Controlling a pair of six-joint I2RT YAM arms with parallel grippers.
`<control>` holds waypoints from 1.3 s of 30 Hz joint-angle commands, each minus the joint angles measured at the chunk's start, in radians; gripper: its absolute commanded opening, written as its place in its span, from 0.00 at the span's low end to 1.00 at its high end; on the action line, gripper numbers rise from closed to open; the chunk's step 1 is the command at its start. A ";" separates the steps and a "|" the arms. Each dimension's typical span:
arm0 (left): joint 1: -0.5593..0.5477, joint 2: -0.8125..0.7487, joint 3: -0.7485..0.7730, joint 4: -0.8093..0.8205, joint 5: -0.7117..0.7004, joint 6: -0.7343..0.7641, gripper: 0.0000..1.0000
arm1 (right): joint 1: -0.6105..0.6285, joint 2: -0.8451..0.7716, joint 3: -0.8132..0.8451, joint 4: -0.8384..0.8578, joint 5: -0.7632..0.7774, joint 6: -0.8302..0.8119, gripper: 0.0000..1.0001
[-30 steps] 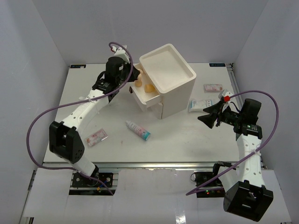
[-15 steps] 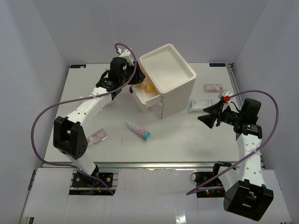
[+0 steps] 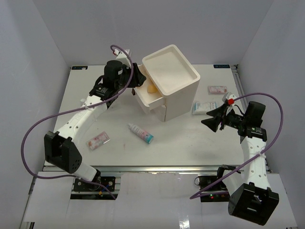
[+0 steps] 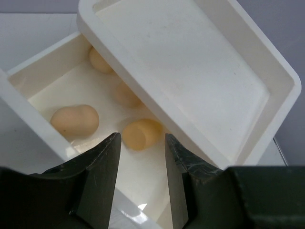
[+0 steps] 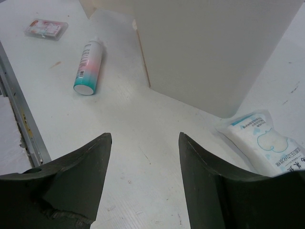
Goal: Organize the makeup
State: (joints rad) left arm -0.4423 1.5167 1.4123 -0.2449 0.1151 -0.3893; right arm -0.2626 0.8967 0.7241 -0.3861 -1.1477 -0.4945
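The makeup is split between the drawer and the table. Four tan egg-shaped sponges lie in the open drawer of the cream box. A white tube with a teal cap lies in front of the box, with a pink sachet near the left front edge. A blue sachet and a second pink sachet lie to the right of the box.

My left wrist camera shows all four sponges, while the overhead view shows only one. Only the overhead view catches the second pink sachet.

My left gripper hangs over the drawer, jaws apart and empty. My right gripper hovers above bare table, jaws wide apart. Since half a second ago my left arm has drawn back leftward; my right has not moved.
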 commanded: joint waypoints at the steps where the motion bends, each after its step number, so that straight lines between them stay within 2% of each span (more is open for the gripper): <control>1: -0.003 -0.195 -0.146 0.019 0.033 0.011 0.50 | -0.004 -0.014 -0.006 0.021 -0.063 -0.028 0.65; 2: -0.001 -0.243 -0.180 0.032 0.033 0.003 0.49 | -0.004 -0.015 -0.009 0.021 -0.066 -0.031 0.65; 7: 0.003 -0.438 -0.456 0.118 0.005 -0.093 0.30 | -0.001 -0.021 -0.006 0.020 -0.078 -0.040 0.64; 9: 0.005 -0.494 -0.523 0.141 -0.008 -0.124 0.25 | 0.008 -0.025 0.013 0.023 -0.081 -0.030 0.64; 12: 0.012 -0.510 -0.594 0.188 -0.012 -0.168 0.20 | 0.070 -0.018 0.080 0.031 -0.044 0.012 0.64; 17: 0.022 -0.470 -0.657 0.284 -0.004 -0.206 0.19 | 0.158 0.053 0.253 0.073 0.030 0.152 0.64; 23: 0.032 -0.411 -0.663 0.371 0.005 -0.222 0.19 | 0.420 0.144 0.401 0.191 0.273 0.332 0.74; 26: 0.034 -0.378 -0.648 0.389 0.014 -0.220 0.19 | 0.522 0.230 0.468 0.240 0.384 0.427 0.77; 28: 0.036 -0.357 -0.648 0.404 0.021 -0.220 0.19 | 0.610 0.312 0.557 0.220 0.516 0.468 0.78; 32: 0.039 -0.329 -0.644 0.426 0.031 -0.223 0.19 | 0.775 0.456 0.707 0.162 0.727 0.471 0.78; 39: 0.045 -0.296 -0.623 0.436 0.037 -0.219 0.20 | 0.934 0.720 0.963 0.068 1.045 0.386 0.78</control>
State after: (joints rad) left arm -0.4070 1.2200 0.7439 0.1504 0.1319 -0.6037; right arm 0.6110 1.5237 1.5537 -0.2647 -0.3584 -0.0847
